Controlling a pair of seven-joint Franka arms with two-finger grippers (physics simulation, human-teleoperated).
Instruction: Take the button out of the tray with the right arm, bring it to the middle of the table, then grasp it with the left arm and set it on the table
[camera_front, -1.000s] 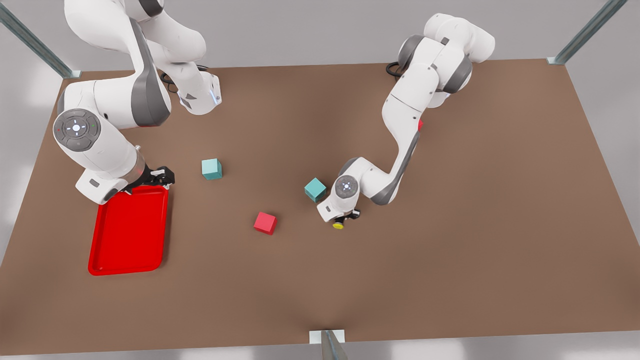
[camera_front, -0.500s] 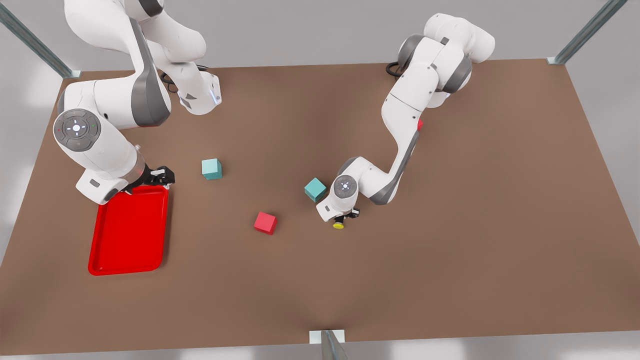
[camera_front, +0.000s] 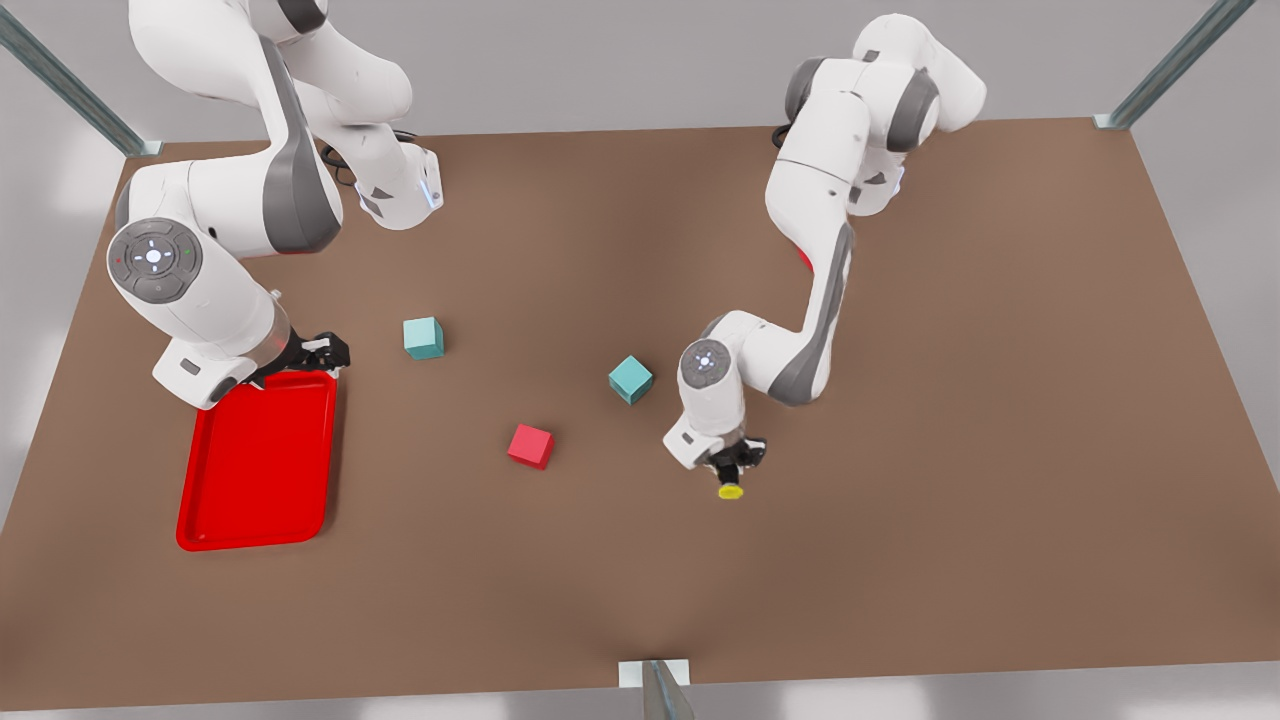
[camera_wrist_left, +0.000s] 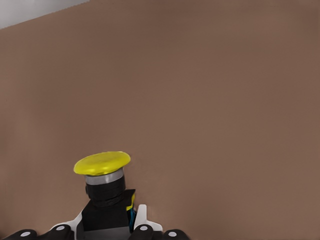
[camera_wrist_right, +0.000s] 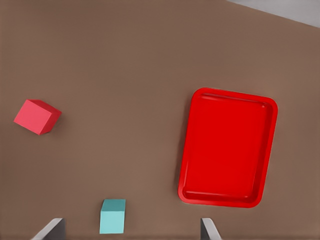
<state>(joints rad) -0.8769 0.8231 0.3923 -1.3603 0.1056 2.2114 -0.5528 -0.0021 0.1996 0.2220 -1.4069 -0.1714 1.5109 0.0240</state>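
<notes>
The button (camera_front: 731, 490), yellow cap on a black base, sits in my left gripper (camera_front: 736, 468), which is shut on its base. This is right of centre on the table (camera_front: 960, 400) in the front view. In the left wrist view the button (camera_wrist_left: 102, 172) sticks out past the left gripper (camera_wrist_left: 102, 229), cap outward. Whether it touches the table is unclear. My right gripper (camera_front: 315, 352) hangs open over the far end of the red tray (camera_front: 258, 460) at the front view's left. In the right wrist view the open right gripper (camera_wrist_right: 131, 231) looks down on the tray (camera_wrist_right: 227, 145).
A red cube (camera_front: 530, 445) lies left of the left gripper in the front view. One teal cube (camera_front: 630, 379) lies just behind it and another teal cube (camera_front: 423, 337) sits near the tray. The table's edge runs along the front, with a metal post (camera_front: 655, 685).
My left arm has carried the button toward the table's front and the front view's right, away from the teal cube. The right arm has stayed still.
</notes>
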